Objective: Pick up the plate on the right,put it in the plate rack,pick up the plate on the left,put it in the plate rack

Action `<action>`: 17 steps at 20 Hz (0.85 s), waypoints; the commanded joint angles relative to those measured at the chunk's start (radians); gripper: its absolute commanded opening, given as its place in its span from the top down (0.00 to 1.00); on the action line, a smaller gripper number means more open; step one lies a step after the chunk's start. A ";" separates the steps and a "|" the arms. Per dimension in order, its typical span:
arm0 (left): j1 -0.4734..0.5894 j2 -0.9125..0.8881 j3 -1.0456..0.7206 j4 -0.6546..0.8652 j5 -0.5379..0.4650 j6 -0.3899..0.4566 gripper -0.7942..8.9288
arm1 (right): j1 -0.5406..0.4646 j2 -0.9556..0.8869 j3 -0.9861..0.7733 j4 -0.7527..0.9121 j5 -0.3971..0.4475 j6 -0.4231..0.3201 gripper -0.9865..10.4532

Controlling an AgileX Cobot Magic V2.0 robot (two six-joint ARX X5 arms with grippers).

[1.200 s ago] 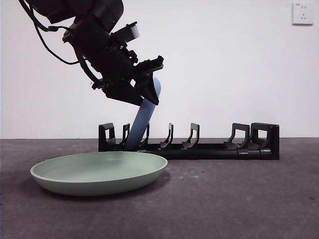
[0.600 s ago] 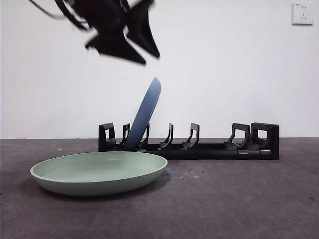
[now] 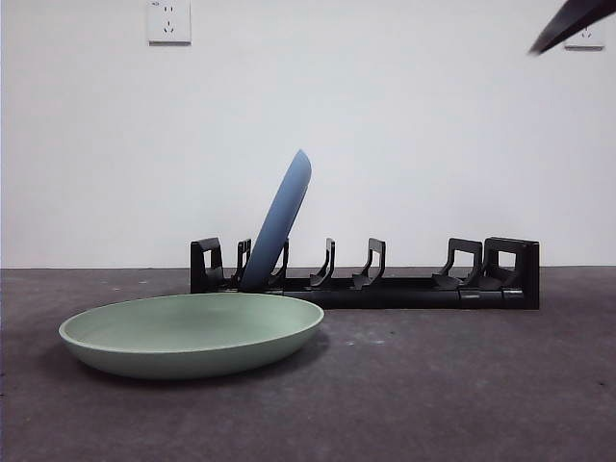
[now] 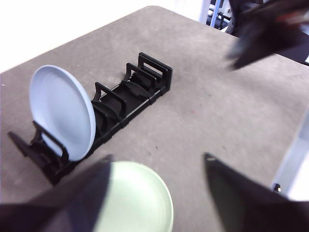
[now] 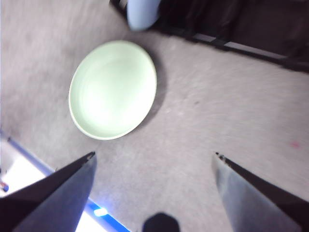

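A blue plate (image 3: 284, 217) stands tilted in a slot near the left end of the black plate rack (image 3: 414, 289), with nothing holding it. In front of the rack, a pale green plate (image 3: 192, 332) lies flat on the table. High over the table, my left gripper (image 4: 158, 158) is open and empty, looking down on the blue plate (image 4: 60, 108), the rack (image 4: 145, 82) and the green plate (image 4: 137, 203). My right gripper (image 5: 154, 155) is also open and empty, high over the table, well to the right of the green plate (image 5: 113, 89). A black arm tip (image 3: 568, 21) shows in the top right corner.
The dark grey table (image 3: 462, 385) meets a white wall with sockets (image 3: 168, 21) behind the rack. The other arm's blurred gripper (image 4: 270, 29) shows in the left wrist view. The table's edge (image 5: 48, 169) runs close to the green plate.
The arm that held the blue plate has let go and risen out of the front view. The blue plate stays leaning in the rack. A black tip now shows at the top right.
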 commanded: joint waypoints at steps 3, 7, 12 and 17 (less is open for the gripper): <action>-0.012 -0.124 -0.004 -0.142 0.016 0.095 0.43 | 0.116 0.161 -0.011 0.087 0.031 0.043 0.56; -0.016 -0.177 -0.004 -0.286 0.016 0.187 0.39 | 0.211 0.333 -0.011 0.159 0.084 0.073 0.56; -0.016 -0.169 -0.004 -0.389 0.015 0.238 0.29 | 0.277 0.462 -0.011 0.235 0.127 0.100 0.56; -0.016 -0.140 -0.004 -0.421 0.016 0.278 0.29 | 0.319 0.549 -0.011 0.326 0.158 0.144 0.56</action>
